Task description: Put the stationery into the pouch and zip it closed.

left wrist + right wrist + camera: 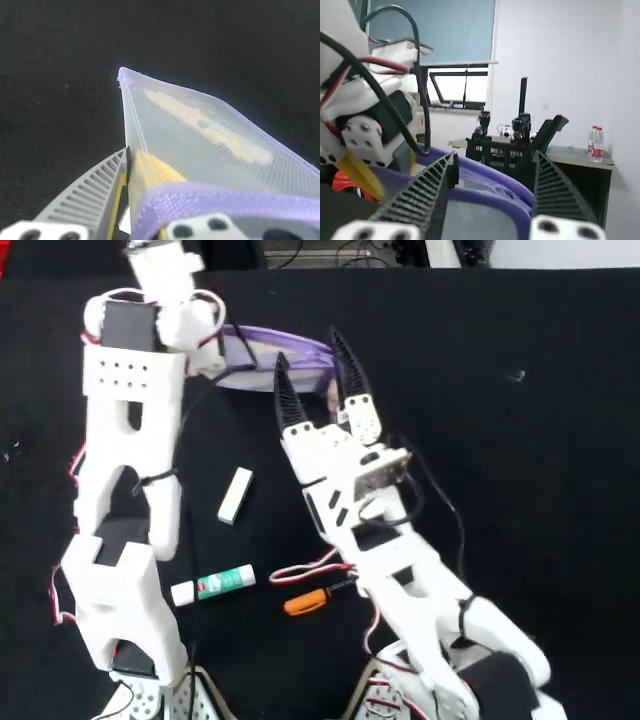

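Left pincer [218,348] is pinching the pouch [285,343] by its purple edge at the far side of the table [520,490] in the high view. The right pincer [308,352] is hanging just beside the pouch, with its black fingers spread wide and the pouch's purple rim loose between them. Three things are lying out on the table: a white eraser [235,495], a glue stick [212,583] and an orange pen [305,600]. So the job is looking barely begun to me. All three are waiting to go in, and the zipping is coming after that. The left arm is standing just beside the eraser. A red and white wire [300,570] is lying between the glue stick and the orange pen, and it could be getting in the way of a grab.

Looking from the left wrist, the left pincer [131,165] is squeezing the purple edge, and a yellow pad is showing through the mesh. The pouch [200,135] is stretching away over the black table. A pale long streak is showing on the mesh, and I cannot tell whether anything is inside.

Looking from the right wrist, the right pincer [495,160] is gaping, with the purple rim of the pouch [485,177] curving across between its fingers. The mouth is looking open to me. Water bottles [596,142] are standing on a desk far behind.
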Tool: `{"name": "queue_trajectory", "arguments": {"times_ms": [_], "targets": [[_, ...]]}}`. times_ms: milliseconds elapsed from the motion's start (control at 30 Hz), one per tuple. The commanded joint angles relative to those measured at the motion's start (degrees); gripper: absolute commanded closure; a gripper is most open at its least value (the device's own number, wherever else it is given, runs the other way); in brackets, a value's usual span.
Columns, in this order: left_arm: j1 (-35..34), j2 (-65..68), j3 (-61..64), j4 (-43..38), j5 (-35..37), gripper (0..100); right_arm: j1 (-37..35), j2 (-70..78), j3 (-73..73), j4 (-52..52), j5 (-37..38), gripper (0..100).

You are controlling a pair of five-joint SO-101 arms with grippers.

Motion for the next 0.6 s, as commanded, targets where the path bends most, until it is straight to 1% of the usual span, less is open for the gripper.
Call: {"name": "queue_trajectory", "arguments": {"times_ms": [0, 100, 233, 300, 367, 467, 567], "targets": [[-3.4, -0.7, -0.8, -2.9, 0.2, 97, -0.4, -10.3, -2.4, 10.8, 0.6, 77.9], [-6.5, -0.7, -0.8, -4.3, 0.2, 97, 0.4, -21.3, -3.6, 27.5, 0.6, 77.9], [-10.9, -0.7, -0.9, -6.3, 0.2, 97, 0.4, -34.9, -9.9, 59.1, 0.7, 77.9], [-12.7, -0.7, -0.9, -7.5, -0.4, 97, 0.4, -39.5, -13.1, 72.5, 1.8, 77.9], [-14.2, -0.7, -0.8, -8.4, -1.7, 97, -0.4, -42.3, -15.3, 83.3, 7.2, 78.0], [-15.2, -0.7, -0.8, -9.6, -1.8, 97, -3.3, -42.9, -15.9, 95.0, 18.9, 78.0], [-15.1, -0.7, -0.8, -9.9, -1.8, 97, -5.9, -42.2, -15.4, 106.9, 27.5, 78.0]]}}
